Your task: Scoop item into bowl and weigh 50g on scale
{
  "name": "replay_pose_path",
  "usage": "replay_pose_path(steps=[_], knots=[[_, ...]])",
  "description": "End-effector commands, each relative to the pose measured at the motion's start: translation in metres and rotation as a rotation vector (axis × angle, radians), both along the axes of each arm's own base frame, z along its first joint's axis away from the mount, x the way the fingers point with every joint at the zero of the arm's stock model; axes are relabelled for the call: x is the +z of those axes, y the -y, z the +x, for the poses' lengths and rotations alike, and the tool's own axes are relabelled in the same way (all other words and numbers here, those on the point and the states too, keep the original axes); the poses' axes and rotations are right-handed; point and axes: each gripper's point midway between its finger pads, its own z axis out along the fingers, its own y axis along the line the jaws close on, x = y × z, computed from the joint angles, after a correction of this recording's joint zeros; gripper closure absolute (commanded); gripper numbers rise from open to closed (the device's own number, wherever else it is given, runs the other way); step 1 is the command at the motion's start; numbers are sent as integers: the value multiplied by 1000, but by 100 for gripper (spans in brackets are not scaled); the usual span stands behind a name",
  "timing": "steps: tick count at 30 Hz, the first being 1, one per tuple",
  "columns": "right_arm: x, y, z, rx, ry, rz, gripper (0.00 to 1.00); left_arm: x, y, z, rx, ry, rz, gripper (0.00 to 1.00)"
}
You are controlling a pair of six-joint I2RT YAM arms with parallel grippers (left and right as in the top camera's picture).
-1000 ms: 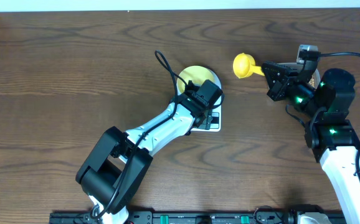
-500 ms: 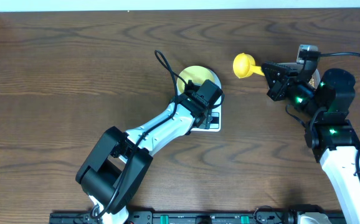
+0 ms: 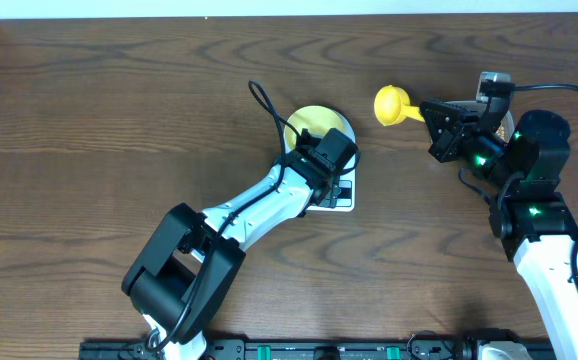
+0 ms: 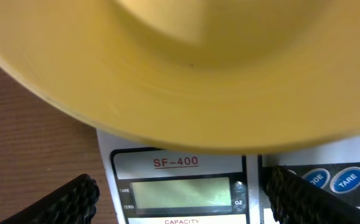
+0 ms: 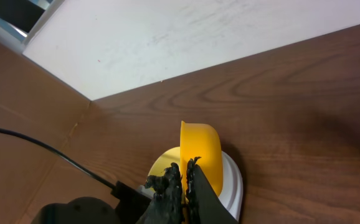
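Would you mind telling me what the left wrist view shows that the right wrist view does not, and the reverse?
Only the left wrist view shows the scale's LCD display, apparently blank, the SF-400 label and two blue buttons. Only the right wrist view shows the yellow scoop pinched in the right hand, plus a white wall. Both show the pale yellow bowl sitting on the white scale and the wooden table.

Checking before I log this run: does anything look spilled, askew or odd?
No spill shows. The bowl sits on the scale and the right gripper holds the scoop. Only oddity: the display shows no digits I can read.
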Motion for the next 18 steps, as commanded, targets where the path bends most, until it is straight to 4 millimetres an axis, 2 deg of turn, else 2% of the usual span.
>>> replay_pose_path(steps=[1, 18], knots=[[12, 2, 1, -6, 30, -3, 99, -7, -2, -4, -22, -15, 30, 11], [12, 2, 1, -6, 30, -3, 99, -10, 0, -4, -23, -16, 31, 11]])
